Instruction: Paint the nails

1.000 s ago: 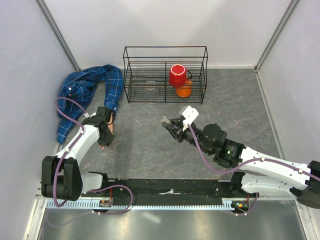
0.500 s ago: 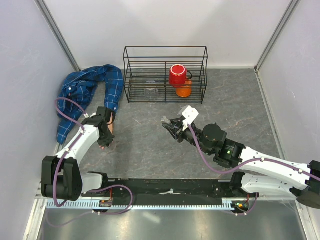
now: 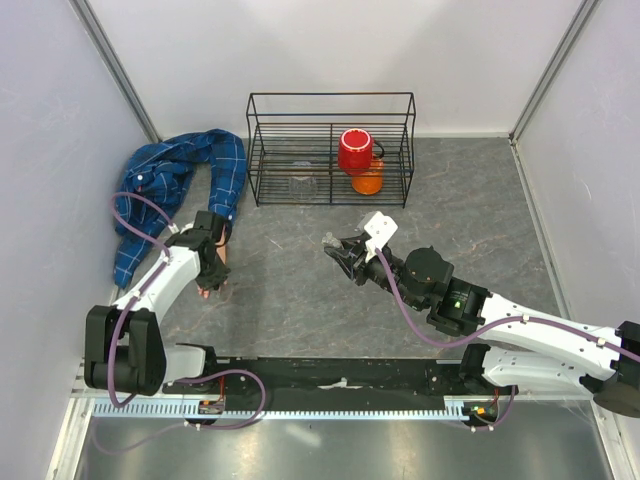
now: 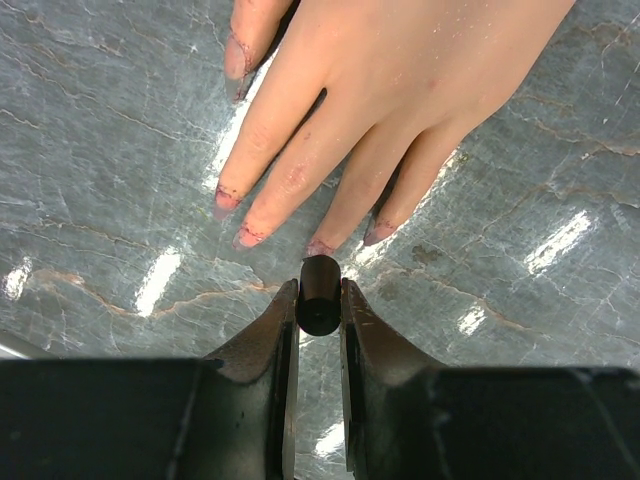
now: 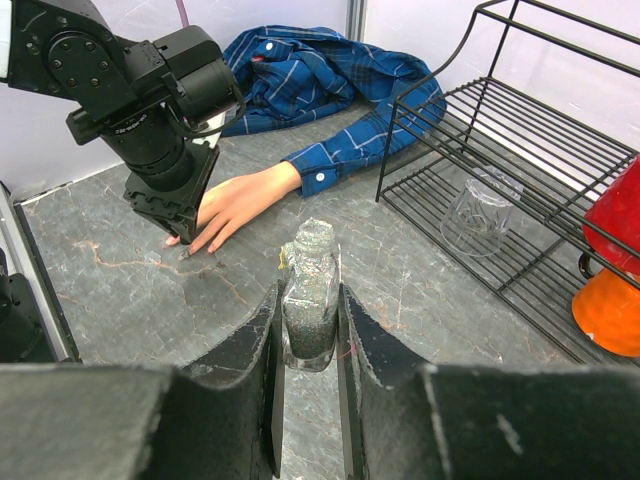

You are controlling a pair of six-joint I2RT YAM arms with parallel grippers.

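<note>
From above and behind the arm bases (image 3: 125, 365), our fixed camera looks down on the whole table (image 3: 300, 290), out to the wire rack (image 3: 331, 150) at the far wall (image 3: 330, 50). Our left wrist camera points down, very close over the fake hand (image 4: 400, 90), the left gripper (image 4: 319, 290) clamping a dark cap (image 4: 319, 305) at the bottom edge. Our right wrist camera looks low across the table past the bottle (image 5: 310, 270) in the right gripper (image 5: 308, 300), sharing that hand and the rack with the overhead view.

Open tabletop (image 3: 290, 290) in front of wire rack (image 3: 330, 95)
</note>
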